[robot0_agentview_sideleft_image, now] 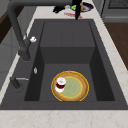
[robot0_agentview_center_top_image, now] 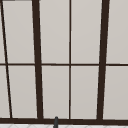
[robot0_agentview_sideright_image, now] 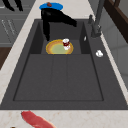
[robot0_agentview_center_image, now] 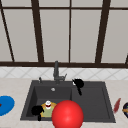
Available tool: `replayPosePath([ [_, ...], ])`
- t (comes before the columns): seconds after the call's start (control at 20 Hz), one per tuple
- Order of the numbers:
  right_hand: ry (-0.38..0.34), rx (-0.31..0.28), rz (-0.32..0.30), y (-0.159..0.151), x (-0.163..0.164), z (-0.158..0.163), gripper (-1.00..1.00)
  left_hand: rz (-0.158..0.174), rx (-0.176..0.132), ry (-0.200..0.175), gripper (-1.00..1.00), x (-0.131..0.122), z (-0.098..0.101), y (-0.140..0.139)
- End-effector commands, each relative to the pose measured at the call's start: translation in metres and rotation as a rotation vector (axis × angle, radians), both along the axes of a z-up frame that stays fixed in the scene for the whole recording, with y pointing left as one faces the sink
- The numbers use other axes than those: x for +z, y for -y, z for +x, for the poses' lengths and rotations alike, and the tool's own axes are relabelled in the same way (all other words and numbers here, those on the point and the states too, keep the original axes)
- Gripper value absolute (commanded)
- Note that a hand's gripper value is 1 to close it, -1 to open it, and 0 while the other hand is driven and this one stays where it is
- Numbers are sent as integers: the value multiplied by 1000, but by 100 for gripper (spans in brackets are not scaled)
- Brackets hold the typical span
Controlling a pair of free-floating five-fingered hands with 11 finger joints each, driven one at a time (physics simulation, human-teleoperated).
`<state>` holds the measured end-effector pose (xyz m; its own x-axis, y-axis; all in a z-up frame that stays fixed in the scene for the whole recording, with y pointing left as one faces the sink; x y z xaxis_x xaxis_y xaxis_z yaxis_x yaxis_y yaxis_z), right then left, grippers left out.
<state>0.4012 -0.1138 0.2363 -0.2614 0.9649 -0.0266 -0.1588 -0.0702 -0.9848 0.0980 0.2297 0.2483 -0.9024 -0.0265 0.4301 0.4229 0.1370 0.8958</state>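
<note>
My left hand (robot0_agentview_center_image: 37, 110) hovers over the front left corner of the dark sink (robot0_agentview_center_image: 105, 100), fingers pointing down, beside a yellow-rimmed green plate (robot0_agentview_center_image: 46, 113) in the left basin. A small white cup (robot0_agentview_center_image: 48, 103) with dark red inside stands on that plate (robot0_agentview_sideleft_image: 75, 88). In the right side view this hand (robot0_agentview_sideright_image: 47, 20) hangs just above the plate (robot0_agentview_sideright_image: 56, 48) and cup (robot0_agentview_sideright_image: 66, 43), holding nothing. My right hand (robot0_agentview_center_image: 79, 83) floats over the sink's back rim near the divider, fingers straight, above a small white knob (robot0_agentview_center_image: 74, 82). The same hand (robot0_agentview_sideleft_image: 76, 7) appears high in the left side view.
A big red ball (robot0_agentview_center_image: 67, 115) is at the sink's front edge. The faucet (robot0_agentview_center_image: 56, 72) rises behind the left basin. A blue plate (robot0_agentview_center_image: 5, 105) lies on the left counter. A piece of red meat (robot0_agentview_center_image: 116, 105) and a dark bowl (robot0_agentview_center_image: 125, 109) lie on the right counter.
</note>
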Motion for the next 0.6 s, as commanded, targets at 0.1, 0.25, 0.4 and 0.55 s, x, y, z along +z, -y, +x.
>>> replayPosePath([
  [0.1, 112, 2, -2, -16, 25, 21, -100, 0, 0, 0, 0, 0, 0, 0],
  [0.25, 126, 7, -8, -33, 30, 38, -100, 0, 0, 0, 0, 0, 0, 0],
  [0.4, 103, 2, -21, -50, 37, 54, -100, 0, 0, 0, 0, 0, 0, 0],
  [0.55, 70, 12, -40, -62, 45, 62, -100, 0, 0, 0, 0, 0, 0, 0],
])
